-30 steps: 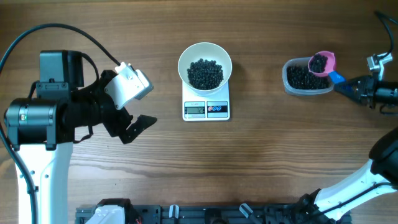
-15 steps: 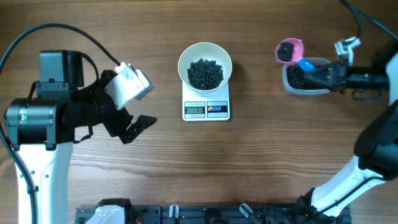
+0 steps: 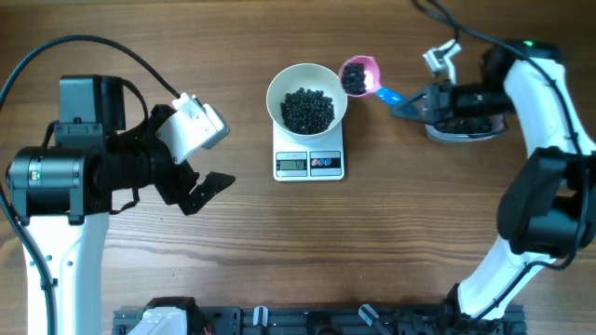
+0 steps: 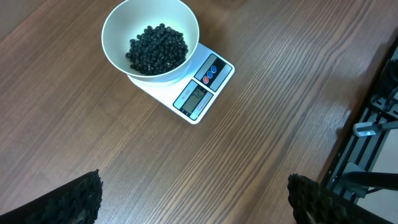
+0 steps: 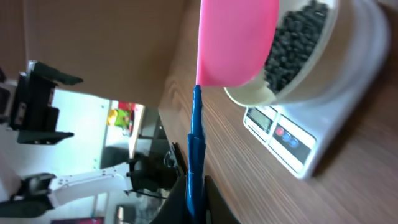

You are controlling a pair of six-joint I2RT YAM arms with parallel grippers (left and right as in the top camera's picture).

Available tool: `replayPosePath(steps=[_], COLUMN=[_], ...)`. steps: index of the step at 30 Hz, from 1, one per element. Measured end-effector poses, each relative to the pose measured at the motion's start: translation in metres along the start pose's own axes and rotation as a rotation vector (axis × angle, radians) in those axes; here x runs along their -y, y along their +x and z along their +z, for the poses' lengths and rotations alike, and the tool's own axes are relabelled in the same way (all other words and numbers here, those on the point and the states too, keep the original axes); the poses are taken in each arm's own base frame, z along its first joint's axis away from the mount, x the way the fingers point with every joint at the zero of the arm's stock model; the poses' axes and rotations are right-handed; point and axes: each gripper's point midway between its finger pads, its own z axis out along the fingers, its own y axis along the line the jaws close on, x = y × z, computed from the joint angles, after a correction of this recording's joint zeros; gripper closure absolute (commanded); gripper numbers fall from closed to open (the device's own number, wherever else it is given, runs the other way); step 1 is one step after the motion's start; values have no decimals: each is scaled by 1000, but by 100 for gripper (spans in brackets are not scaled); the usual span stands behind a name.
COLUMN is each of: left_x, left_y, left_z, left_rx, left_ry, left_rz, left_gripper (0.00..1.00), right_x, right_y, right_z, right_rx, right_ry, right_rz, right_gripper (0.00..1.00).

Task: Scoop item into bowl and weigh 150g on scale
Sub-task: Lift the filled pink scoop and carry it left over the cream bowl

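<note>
On the small white kitchen scale [image 3: 309, 165], a round white bowl [image 3: 273, 93] is sitting, and a low heap of tiny black beads [image 3: 307, 110] is lying in its bottom. Along the scale's front edge a grey display is showing digits too small to read, with one red and two blue round buttons sitting beside it.

Just right of the scale, level with the bowl, a pink scoop [image 3: 372, 84] with a blue handle is hanging close to the bowl's rim, its cup carrying more black beads. Whether cup and rim are touching cannot be told. The right gripper [image 3: 410, 104] is pinching the blue handle tightly between its fingers.

Further right of the scale, a clear plastic tub [image 3: 461, 136] is lying partly hidden under that gripper, with dark beads showing inside.

Well left of the scale, the left gripper [image 4: 194, 204] is hanging over the wooden table [image 3: 419, 233] with its jaws spread wide, gripping nothing.
</note>
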Motion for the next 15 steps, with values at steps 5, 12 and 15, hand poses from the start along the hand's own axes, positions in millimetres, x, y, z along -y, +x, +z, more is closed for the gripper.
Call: replayPosePath(steps=[5,12,15], left_x=[0,0,0], left_y=[0,0,0], left_z=[0,0,0], left_rx=[0,0,0], left_ry=[0,0,0], left_rz=[0,0,0], left_gripper=[0,0,0], right_x=[-7,10,20], right_y=[-5,-1,-1], right_z=[31,67,77], right_rx=[-53,-164,-200], right_ry=[13,158,234], right_rz=[-77,-145,-172], right_gripper=[95,95,95])
